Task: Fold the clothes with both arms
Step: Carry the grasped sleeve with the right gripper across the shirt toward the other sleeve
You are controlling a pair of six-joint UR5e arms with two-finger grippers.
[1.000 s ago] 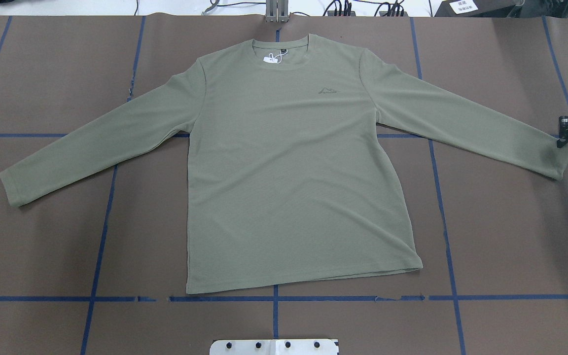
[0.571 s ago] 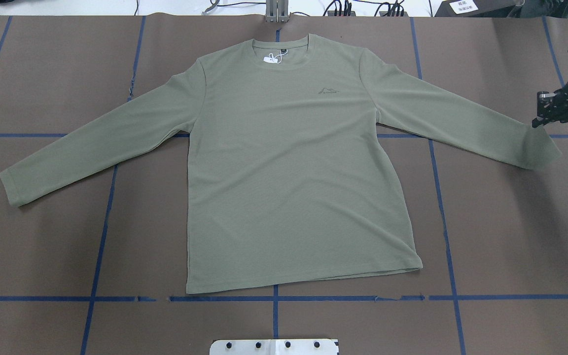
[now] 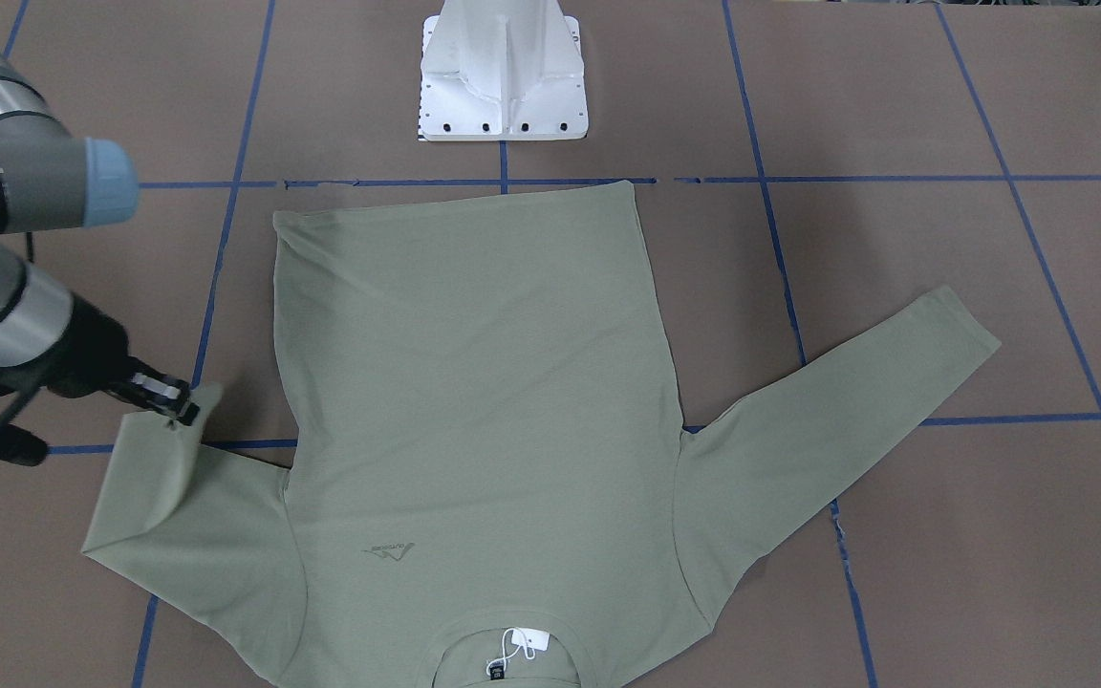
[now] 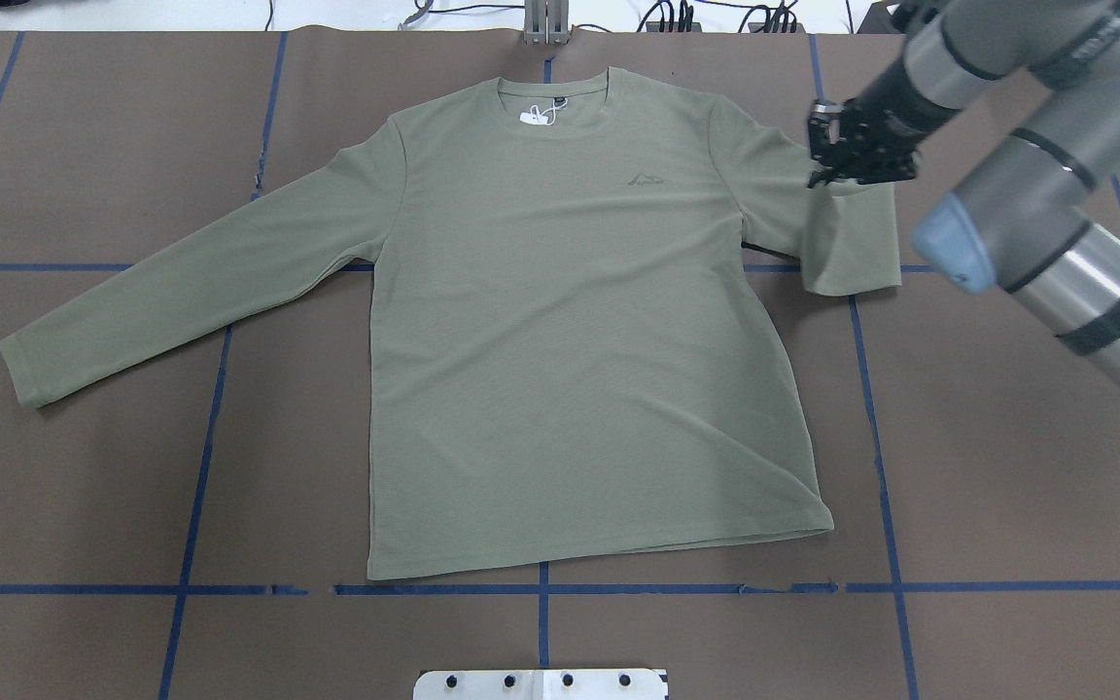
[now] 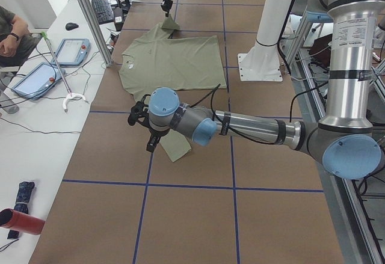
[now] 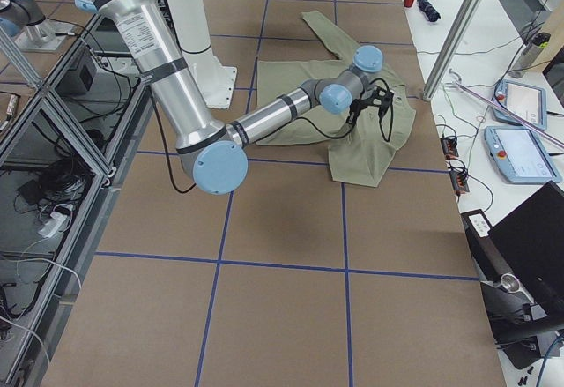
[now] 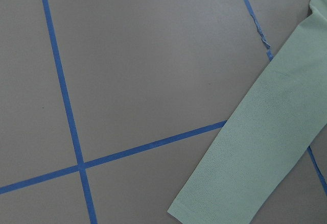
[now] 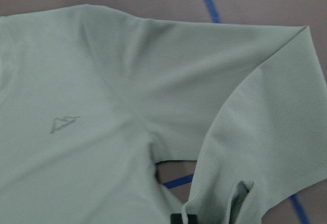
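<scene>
No readable text: shirt (image 4: 570, 321) chest logo (image 4: 648, 178) lettering too small, hang tag (image 4: 533, 116) and collar label (image 4: 558, 103) at its 12 o'clock blurred.

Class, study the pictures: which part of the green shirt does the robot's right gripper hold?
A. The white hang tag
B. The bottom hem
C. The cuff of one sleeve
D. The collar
C: the right gripper pinches a sleeve cuff of the shirt, and that sleeve lies doubled back toward the shoulder.
</scene>
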